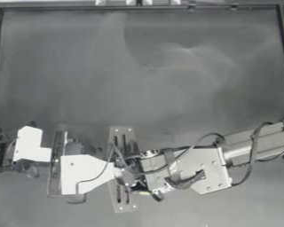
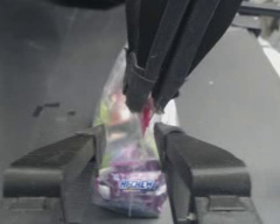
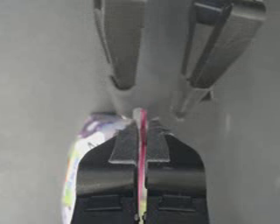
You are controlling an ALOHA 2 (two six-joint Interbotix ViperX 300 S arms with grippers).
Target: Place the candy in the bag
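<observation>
The bag [image 2: 129, 175] is clear, with purple and colourful sweets showing through, and it hangs upright between both grippers near the table's front middle. My left gripper [image 2: 129, 135] is open at the bag, its jaws apart and not gripping it. My right gripper [image 3: 141, 131] is shut on the pink closure strip [image 3: 142, 118] at the bag's mouth; the bag [image 3: 87, 144] sags beside its jaws. In the top view the left gripper [image 1: 124, 171] and right gripper [image 1: 137, 172] meet tip to tip and cover the bag. No loose whitish candy shows in any view.
The dark table [image 1: 144, 71] stretches away behind the arms to a raised rim [image 1: 138, 7] along the far edge. A cable [image 1: 195, 142] loops off the right arm over the table.
</observation>
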